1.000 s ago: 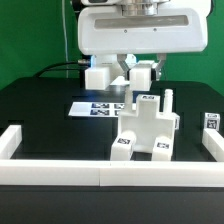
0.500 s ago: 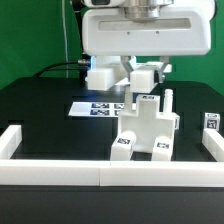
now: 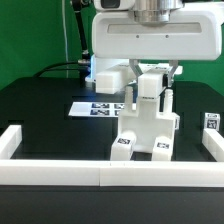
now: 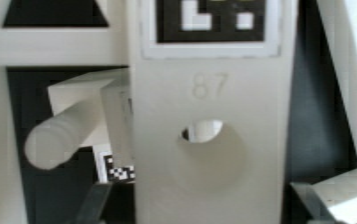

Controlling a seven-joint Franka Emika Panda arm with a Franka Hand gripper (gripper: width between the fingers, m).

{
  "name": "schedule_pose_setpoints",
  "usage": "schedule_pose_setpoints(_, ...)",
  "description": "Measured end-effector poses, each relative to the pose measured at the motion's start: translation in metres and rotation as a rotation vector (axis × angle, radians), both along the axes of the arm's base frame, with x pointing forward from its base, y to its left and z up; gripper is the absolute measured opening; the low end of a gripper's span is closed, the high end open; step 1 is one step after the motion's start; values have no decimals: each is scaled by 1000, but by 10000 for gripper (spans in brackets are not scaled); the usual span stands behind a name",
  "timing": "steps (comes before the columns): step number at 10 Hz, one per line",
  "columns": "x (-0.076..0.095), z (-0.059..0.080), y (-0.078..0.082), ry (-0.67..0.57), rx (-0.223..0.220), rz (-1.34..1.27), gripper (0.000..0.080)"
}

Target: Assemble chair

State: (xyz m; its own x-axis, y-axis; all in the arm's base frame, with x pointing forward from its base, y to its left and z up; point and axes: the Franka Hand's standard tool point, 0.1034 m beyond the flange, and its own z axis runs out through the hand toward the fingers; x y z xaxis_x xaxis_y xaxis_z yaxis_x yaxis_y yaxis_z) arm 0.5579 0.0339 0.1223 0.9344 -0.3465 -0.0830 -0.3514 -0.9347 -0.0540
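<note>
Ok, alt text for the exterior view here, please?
The white gripper hangs directly over a partly built white chair on a black table, reaching the chair's top tagged piece; whether it grips that piece is unclear. The marker board lies behind the chair, white border rails in front.

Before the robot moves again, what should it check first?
1. Gripper is over the chair: ok.
2. Gripper open or shut: shut, but whether on the top tagged piece, cannot tell from either view.
3. Chair stands upright: ok.
4. Round hole in the tagged slab shows in the wrist view: ok.
5. Small loose piece at the exterior view's right sits apart from the chair: ok.
6. Marker board lies flat, not under the gripper: ok.
</note>
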Motion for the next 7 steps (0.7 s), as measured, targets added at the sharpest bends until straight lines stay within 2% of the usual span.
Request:
schedule_pose_setpoints(4, 9, 1, 16, -13, -8, 64, 288)
schedule_pose_setpoints(7, 9, 0, 16, -13, -8, 63, 288)
